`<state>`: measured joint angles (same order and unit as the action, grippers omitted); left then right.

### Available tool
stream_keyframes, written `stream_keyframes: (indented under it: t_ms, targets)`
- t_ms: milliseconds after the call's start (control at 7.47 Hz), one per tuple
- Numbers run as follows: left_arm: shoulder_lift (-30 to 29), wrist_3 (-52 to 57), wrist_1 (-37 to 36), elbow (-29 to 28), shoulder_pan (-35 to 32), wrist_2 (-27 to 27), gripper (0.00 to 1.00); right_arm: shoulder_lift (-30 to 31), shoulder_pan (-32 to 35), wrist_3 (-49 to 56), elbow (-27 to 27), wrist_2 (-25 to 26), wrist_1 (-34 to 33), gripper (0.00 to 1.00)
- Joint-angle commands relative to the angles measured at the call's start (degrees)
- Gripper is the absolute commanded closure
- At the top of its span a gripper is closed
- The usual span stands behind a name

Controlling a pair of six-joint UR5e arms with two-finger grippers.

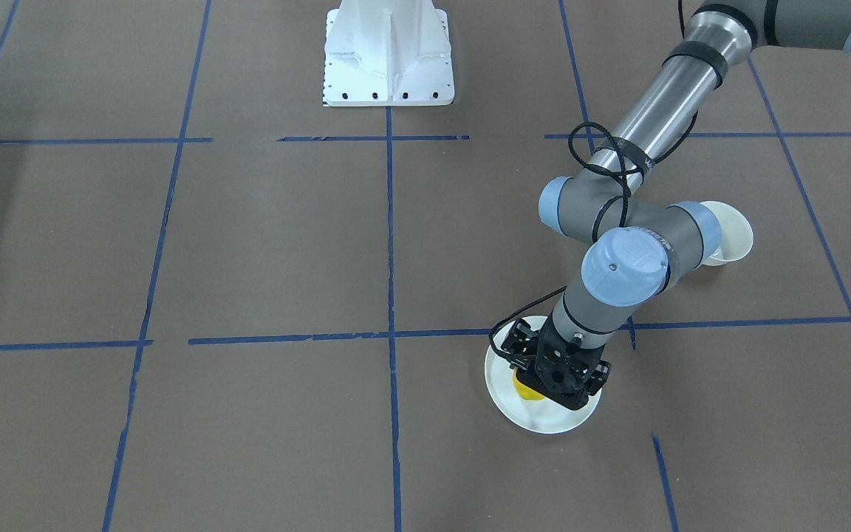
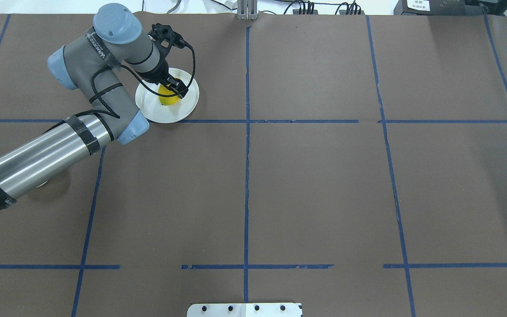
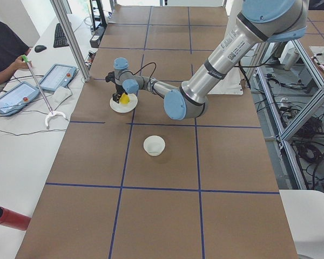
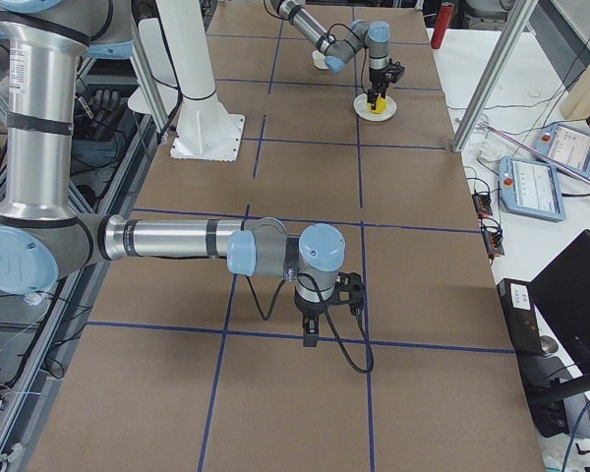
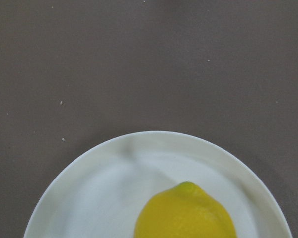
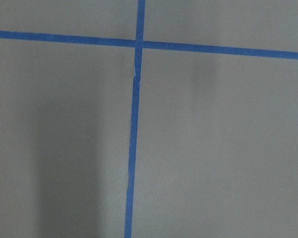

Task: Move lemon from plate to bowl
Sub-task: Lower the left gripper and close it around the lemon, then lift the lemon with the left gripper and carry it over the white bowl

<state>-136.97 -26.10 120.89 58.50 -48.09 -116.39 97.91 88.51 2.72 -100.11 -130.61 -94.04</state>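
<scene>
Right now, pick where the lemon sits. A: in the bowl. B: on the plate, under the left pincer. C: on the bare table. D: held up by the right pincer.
B: the lemon lies on the plate with the left pincer low over it; the bowl stands apart, no lemon inside.

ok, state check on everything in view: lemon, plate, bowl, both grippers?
lemon: on the plate, under the left gripper.
plate: flat on the table, holds the lemon.
bowl: upright, looks empty, apart from the plate.
left gripper: down at the lemon; open, just starting to close.
right gripper: points down over the table, far from the plate; open or shut unclear.
</scene>
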Motion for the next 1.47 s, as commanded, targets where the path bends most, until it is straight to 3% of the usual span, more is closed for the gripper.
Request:
stream_keyframes:
  t_ms: [0, 268, 402, 536, 670, 1071, 1205, 1339]
  targets:
    - [-0.3, -1.5, 0.0, -0.1, 0.0, 0.0, 0.31, 0.0, 0.0, 0.0, 0.0, 0.0, 0.0, 0.00]
    - [-0.6, -4.8, -1.4, 0.7, -0.6, -0.5, 0.64, 0.0, 0.0, 0.0, 0.0, 0.0, 0.0, 0.00]
    - [-0.5, -4.9, -7.1, 4.7, -2.1, -2.1, 0.83, 0.0, 0.0, 0.0, 0.0, 0.0, 0.0, 0.00]
    - [0.2, -5.1, -19.3, 13.4, -2.8, -2.9, 1.00, 0.0, 0.0, 0.0, 0.0, 0.0, 0.0, 0.00]
    - [4.1, -5.0, -23.7, 21.8, -3.8, -2.9, 1.00, 0.0, 0.0, 0.0, 0.0, 0.0, 0.0, 0.00]
    - [26.0, -4.6, -24.0, 46.1, -5.1, -3.0, 1.00, 0.0, 0.0, 0.0, 0.0, 0.0, 0.0, 0.00]
    - [37.4, -4.4, -23.7, 53.0, -5.1, -2.7, 1.00, 0.0, 0.0, 0.0, 0.0, 0.0, 0.0, 0.00]
    - [44.1, -4.5, -23.5, 54.6, -5.2, -3.0, 1.00, 0.0, 0.0, 0.0, 0.0, 0.0, 0.0, 0.00]
